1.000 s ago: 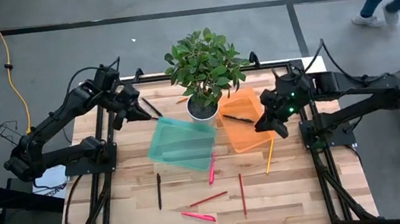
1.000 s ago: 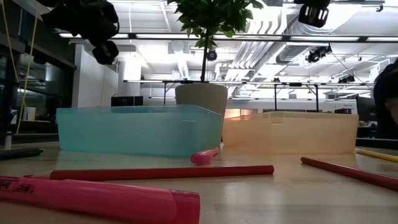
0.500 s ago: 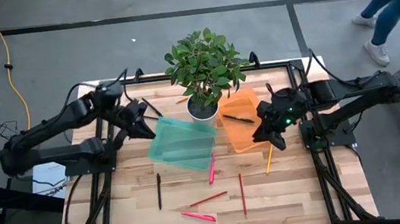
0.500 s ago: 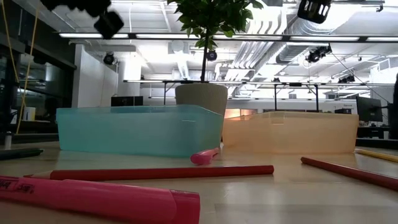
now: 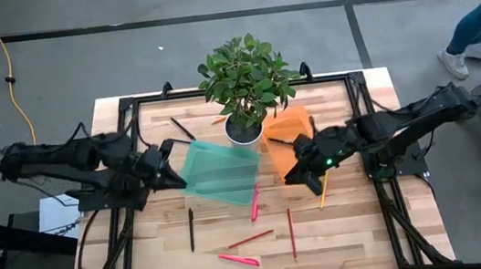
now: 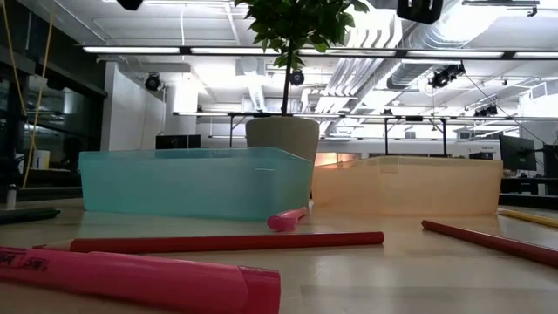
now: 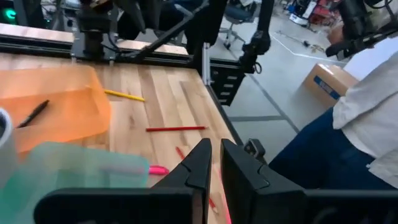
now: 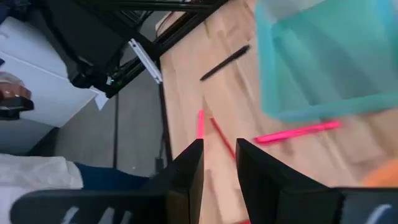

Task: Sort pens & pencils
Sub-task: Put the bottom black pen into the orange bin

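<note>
Low on the desk (image 6: 410, 270): teal translucent bin (image 6: 192, 181) at left, orange translucent bin (image 6: 410, 185) at right, a pale plant pot (image 6: 282, 135) behind and between them. Nearest: thick pink pen (image 6: 139, 281), lying across lower left. Behind it: long red pencil (image 6: 227, 242); pink pen end (image 6: 286, 218) just beside teal bin; second red pencil (image 6: 488, 240) at right; yellow pencil (image 6: 528, 217) at far right edge. Dark arm parts at top edge.

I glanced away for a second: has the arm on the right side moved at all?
Yes. Seen from above, the right gripper has swung from beside the orange bin's outer edge across it, toward the teal bin and the table's near side.
</note>
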`<action>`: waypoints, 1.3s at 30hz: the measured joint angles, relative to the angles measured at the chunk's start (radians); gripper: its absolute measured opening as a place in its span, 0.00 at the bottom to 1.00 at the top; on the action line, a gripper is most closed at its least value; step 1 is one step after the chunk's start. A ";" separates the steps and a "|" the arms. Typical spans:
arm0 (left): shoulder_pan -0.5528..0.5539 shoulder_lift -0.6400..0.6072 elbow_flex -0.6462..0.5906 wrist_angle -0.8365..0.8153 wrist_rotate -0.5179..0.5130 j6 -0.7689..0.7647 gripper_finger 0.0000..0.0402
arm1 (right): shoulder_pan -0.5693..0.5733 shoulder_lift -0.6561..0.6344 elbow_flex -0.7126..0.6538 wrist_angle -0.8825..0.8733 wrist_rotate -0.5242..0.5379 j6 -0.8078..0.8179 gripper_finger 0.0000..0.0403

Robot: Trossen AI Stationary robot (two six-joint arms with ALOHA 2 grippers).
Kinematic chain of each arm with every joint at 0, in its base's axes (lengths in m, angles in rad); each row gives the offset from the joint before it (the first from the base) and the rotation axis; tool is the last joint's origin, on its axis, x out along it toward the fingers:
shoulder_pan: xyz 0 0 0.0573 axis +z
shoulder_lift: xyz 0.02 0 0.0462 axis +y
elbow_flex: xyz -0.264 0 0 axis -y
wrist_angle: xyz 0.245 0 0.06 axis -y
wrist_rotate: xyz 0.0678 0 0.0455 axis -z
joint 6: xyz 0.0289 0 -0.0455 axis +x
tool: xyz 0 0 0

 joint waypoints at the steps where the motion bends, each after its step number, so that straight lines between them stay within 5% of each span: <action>1: -0.039 0.000 0.000 -0.009 -0.042 -0.017 0.06 | 0.010 0.017 0.000 0.030 0.005 0.011 0.21; 14: -0.473 0.086 0.000 -0.001 -0.517 -0.301 0.06 | 0.137 0.193 0.000 0.157 0.071 0.076 0.21; 22: -0.671 0.272 0.000 0.010 -0.746 -0.690 0.06 | 0.189 0.200 0.000 0.154 0.052 0.043 0.21; 32: -0.732 0.551 0.000 -0.017 -0.743 -1.205 0.06 | 0.243 0.199 0.000 0.017 0.106 0.022 0.21; 39: -0.731 0.668 0.000 -0.070 -0.706 -1.408 0.06 | 0.246 0.199 0.000 0.005 0.132 -0.009 0.21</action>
